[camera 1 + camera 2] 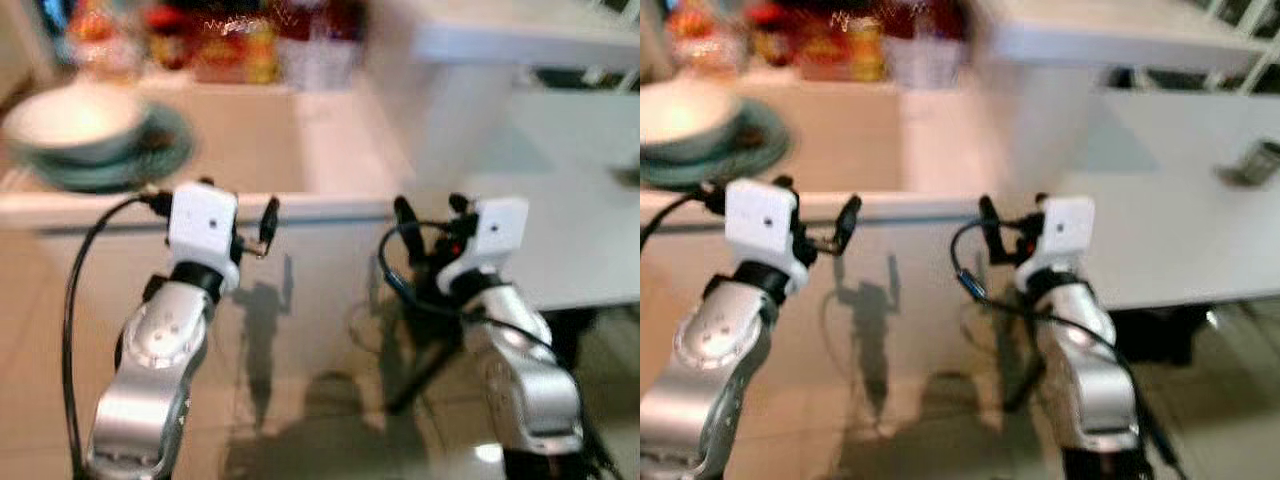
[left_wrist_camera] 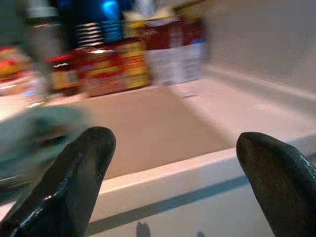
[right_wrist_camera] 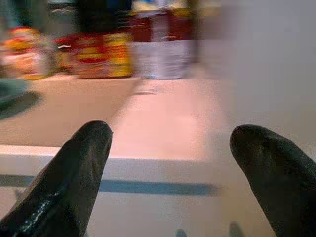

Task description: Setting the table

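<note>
— How are the jaws standing?

— Both are spread wide and gripping nothing. The left gripper (image 2: 173, 163) is showing its two black fingers (image 2: 69, 182) far apart in its wrist view, with the white counter edge (image 2: 163, 170) lying between them. The right gripper (image 3: 170, 163) is doing the same, fingers parted, facing the same white edge.

— Where are the arms sitting?

— Both silver arms are reaching forward side by side, just short of the counter (image 1: 300, 150). The left gripper's tips are hanging a little higher than the counter's front edge, and the right gripper's too, near the corner where a lower white table (image 1: 1160, 200) is meeting it.

— And the tableware?

— A pale bowl (image 1: 75, 118) is resting on a dark green plate (image 1: 165, 150), on the counter's left part, beyond the left gripper and apart from it. Everything is looking blurred. Red and yellow packages (image 1: 225, 45) are standing along the back of the counter. A small grey object (image 1: 1250, 162), too blurred to name, is lying on the white table, far right.
</note>
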Available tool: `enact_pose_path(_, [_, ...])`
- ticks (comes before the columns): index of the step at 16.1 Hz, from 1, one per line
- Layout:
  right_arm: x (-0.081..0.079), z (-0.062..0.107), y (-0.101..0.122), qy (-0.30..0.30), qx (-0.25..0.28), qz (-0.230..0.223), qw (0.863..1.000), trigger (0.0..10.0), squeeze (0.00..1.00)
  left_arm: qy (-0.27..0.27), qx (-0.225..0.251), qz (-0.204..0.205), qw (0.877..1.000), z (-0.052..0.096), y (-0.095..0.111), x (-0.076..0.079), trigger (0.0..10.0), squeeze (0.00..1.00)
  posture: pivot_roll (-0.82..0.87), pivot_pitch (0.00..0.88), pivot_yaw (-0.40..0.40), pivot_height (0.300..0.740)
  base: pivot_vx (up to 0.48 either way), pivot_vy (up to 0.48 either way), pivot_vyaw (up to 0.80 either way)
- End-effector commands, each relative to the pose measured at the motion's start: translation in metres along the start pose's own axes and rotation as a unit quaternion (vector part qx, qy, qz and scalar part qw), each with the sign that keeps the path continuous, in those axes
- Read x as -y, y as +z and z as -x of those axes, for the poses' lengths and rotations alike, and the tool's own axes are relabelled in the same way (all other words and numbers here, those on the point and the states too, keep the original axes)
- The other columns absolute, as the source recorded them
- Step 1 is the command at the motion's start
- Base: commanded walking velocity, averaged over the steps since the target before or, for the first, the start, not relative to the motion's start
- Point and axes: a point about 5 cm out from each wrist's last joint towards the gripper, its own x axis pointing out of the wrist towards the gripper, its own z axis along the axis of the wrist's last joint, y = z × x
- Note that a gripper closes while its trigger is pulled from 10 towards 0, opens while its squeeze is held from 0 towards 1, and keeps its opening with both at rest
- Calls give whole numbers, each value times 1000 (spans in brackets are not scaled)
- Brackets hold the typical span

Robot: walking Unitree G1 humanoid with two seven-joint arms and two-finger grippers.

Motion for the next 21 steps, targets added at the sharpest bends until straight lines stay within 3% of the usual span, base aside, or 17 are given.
enact_pose_path(1, [5, 0, 7, -8, 7, 5, 1000, 10000, 0, 11, 20, -1, 1000, 0, 8, -2, 10000, 0, 41, 46, -51, 740, 0, 480, 0])
enact_pose_path(4, [2, -6, 21, -1, 33, -14, 999, 10000, 0, 21, 70, 9, 997, -4, 27, -7, 10000, 0, 47, 49, -51, 740, 0, 480, 0])
enact_pose_path(8, [-2, -14, 35, 12, 52, -16, 998, 10000, 0, 23, 101, 3, 995, -6, 43, -9, 10000, 0, 51, 47, -53, 740, 0, 0, 0])
enact_pose_path(10, [-4, -17, 38, 23, 54, -13, 998, 10000, 0, 33, 105, -14, 994, -7, 43, -12, 10000, 0, 51, 47, -53, 740, 126, 0, 0])
enact_pose_path(14, [-8, -22, 40, 35, 53, -9, 998, 10000, 0, 39, 96, -17, 994, -9, 42, -16, 10000, 0, 55, 46, -51, 740, 459, 0, 800])
enact_pose_path(21, [2, -35, 45, 44, 38, 9, 998, 10000, 0, 30, 93, -16, 995, -9, 40, -15, 10000, 0, 56, 48, -51, 740, 466, 0, 0])
